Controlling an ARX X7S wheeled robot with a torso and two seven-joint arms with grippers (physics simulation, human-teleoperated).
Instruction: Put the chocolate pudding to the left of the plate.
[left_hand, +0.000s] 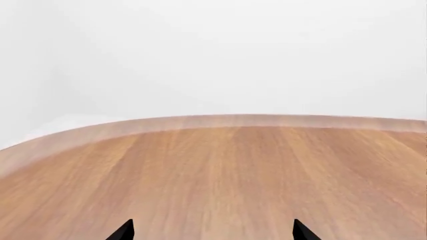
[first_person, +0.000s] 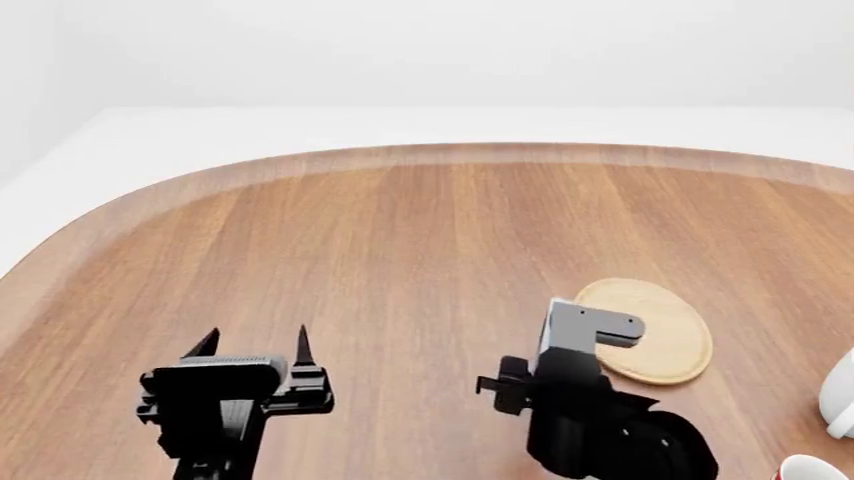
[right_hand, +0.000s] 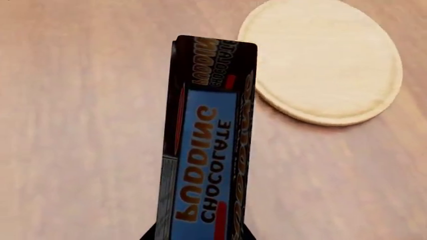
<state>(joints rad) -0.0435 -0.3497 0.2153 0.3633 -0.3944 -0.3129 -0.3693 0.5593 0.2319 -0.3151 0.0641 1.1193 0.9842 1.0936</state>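
- Right wrist view: the right gripper (right_hand: 200, 235) is clamped on the pudding (right_hand: 207, 150), a dark carton with a blue printed face; only the base of the jaws shows at the carton's lower end.
- The carton's far end reaches over the table (right_hand: 80, 100) just beside the plate (right_hand: 327, 65); whether it touches the wood I cannot tell.
- Head view: the right gripper (first_person: 587, 330) sits at the plate's (first_person: 661, 340) left rim, covering part of it, near the table's (first_person: 400, 230) right side and towards its near edge. The carton itself is hidden behind the gripper here.
- The left gripper (first_person: 254, 345) is spread wide and holds nothing, hovering over bare wood towards the near left of the table.
- Left wrist view: two dark fingertips (left_hand: 123, 231) stand well apart over the table (left_hand: 220, 170), its curved far rim ahead.
- A white mug (first_person: 841, 395) and a red mug (first_person: 814, 468) are cut off by the frame near the table's near right corner.
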